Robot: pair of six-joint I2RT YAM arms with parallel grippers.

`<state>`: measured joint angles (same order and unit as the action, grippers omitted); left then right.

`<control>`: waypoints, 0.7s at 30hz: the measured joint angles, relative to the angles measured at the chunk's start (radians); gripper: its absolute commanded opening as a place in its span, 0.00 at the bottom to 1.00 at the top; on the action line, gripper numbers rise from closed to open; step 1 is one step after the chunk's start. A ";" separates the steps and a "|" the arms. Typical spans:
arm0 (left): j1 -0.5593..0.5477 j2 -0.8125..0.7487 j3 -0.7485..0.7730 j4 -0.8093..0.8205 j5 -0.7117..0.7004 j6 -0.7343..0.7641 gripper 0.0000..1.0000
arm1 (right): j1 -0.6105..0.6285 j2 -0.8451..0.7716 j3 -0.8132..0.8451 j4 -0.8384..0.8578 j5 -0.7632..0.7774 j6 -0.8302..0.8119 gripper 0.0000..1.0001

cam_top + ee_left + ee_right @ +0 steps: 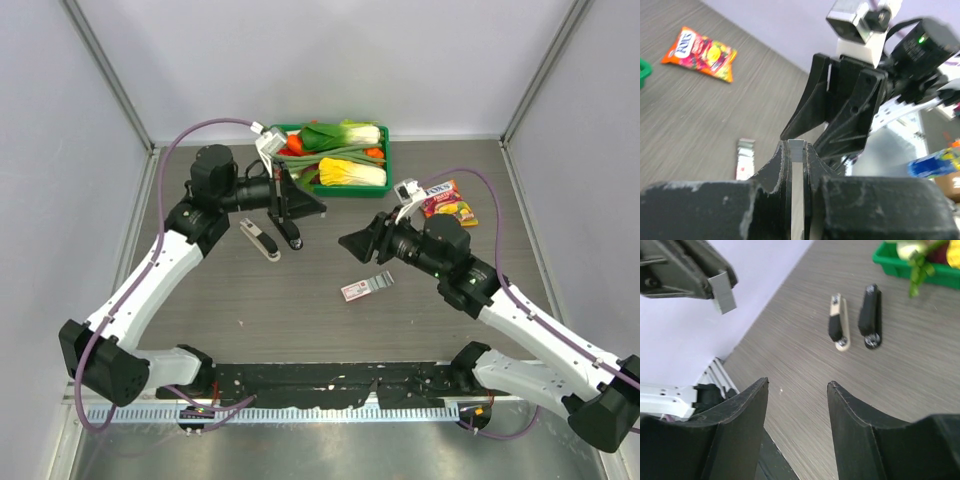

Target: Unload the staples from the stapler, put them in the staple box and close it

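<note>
1 ridged grey staple strip (725,292)

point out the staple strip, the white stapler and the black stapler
short grey metal staple strip (724,294): right wrist view, flat side
slim white-grey stapler (838,322): right wrist view, mid-body
all-black stapler (870,314): right wrist view, mid-body

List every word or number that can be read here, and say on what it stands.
"FOX'S", probably: white brand word on the red-orange snack packet, blurred.
Pink-and-white flat box: print too small to read.
Nothing else bears readable text.
</note>
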<state>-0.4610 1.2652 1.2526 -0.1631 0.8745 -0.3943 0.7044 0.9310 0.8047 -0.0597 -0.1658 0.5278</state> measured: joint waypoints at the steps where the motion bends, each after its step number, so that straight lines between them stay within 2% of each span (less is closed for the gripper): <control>1: 0.000 0.000 -0.009 0.047 0.008 -0.058 0.00 | 0.000 -0.006 0.000 0.027 -0.016 0.005 0.58; 5: -0.002 -0.003 -0.012 0.220 0.027 -0.212 0.00 | 0.000 -0.015 0.000 0.119 -0.074 0.039 0.59; 9: -0.002 -0.019 -0.021 0.315 0.047 -0.293 0.00 | 0.000 -0.014 0.000 0.214 -0.124 0.092 0.60; 14: -0.002 -0.036 -0.044 0.381 0.069 -0.348 0.01 | 0.000 -0.005 0.000 0.333 -0.173 0.160 0.60; 21: -0.002 -0.051 -0.084 0.407 0.069 -0.378 0.01 | 0.000 0.042 0.018 0.417 -0.205 0.208 0.58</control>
<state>-0.4629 1.2140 1.1687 0.2436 0.9440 -0.7727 0.7044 0.9733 0.8223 0.3576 -0.3706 0.7361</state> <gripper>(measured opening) 0.091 0.595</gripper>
